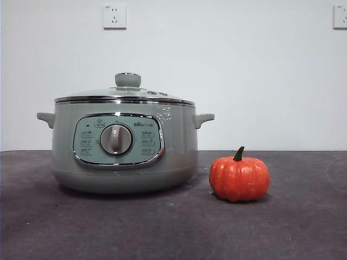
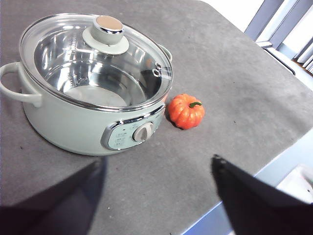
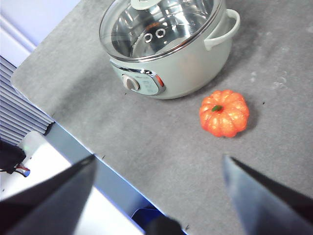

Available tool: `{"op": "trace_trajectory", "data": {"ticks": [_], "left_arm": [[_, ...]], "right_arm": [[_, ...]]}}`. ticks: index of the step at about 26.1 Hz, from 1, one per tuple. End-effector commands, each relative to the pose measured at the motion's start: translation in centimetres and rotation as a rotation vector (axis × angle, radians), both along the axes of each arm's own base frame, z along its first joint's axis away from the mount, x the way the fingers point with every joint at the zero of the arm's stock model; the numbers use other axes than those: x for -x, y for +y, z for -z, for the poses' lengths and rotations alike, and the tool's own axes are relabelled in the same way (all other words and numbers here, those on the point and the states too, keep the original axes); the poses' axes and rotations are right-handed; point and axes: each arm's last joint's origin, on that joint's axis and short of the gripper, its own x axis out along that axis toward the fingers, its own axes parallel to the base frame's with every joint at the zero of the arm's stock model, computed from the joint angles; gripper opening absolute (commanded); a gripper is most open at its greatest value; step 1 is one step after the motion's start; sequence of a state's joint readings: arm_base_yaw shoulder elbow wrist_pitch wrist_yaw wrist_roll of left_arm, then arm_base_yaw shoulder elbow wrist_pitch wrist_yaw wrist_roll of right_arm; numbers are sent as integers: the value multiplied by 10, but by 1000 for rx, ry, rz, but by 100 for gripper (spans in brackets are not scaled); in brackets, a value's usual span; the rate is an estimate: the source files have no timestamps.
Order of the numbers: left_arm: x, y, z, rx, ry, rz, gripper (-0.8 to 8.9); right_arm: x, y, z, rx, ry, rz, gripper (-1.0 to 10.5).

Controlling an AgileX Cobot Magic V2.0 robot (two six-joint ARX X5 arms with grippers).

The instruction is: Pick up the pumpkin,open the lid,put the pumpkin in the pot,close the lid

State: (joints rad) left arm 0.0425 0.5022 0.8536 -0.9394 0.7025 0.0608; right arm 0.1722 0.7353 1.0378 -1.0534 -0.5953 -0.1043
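Lid (image 1: 126,93) sat on pot (image 1: 123,146), frame centre-left; pumpkin (image 1: 239,177) lower right on counter (image 1: 162,227). Left hand (image 2: 156,196) & right hand (image 3: 159,196) both wide, empty.

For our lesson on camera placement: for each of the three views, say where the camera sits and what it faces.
Front view: low, at table height, facing the pot and pumpkin; no arm shows.
Left wrist view: high, looking down at the lid; left end effector open.
Right wrist view: high, looking down; right end effector open.
All share pot and pumpkin.
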Motion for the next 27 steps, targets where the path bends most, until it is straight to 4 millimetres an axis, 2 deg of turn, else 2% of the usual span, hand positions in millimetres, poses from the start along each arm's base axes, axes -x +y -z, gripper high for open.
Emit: {"op": "trace_trajectory", "data": {"ticks": [1,7,13,22,27], "left_arm": [[0,0,-1,-5,-14,13,804],[0,0,-1,-4,-13,13,804],[0,0,-1,-4,-13,13,804],[0,0,-1,-4,-13,13,804],[0,0,-1,-4,-13,14,804]], "right_arm": [[-4,2,0,-2,9,-12,649],[-26,13,7,26,46,-41,648],[-66,31,25,128,100,-27,648],[-123,75,71,281,141,-38,649],[-151,110,109,397,116,-38,662]]}}
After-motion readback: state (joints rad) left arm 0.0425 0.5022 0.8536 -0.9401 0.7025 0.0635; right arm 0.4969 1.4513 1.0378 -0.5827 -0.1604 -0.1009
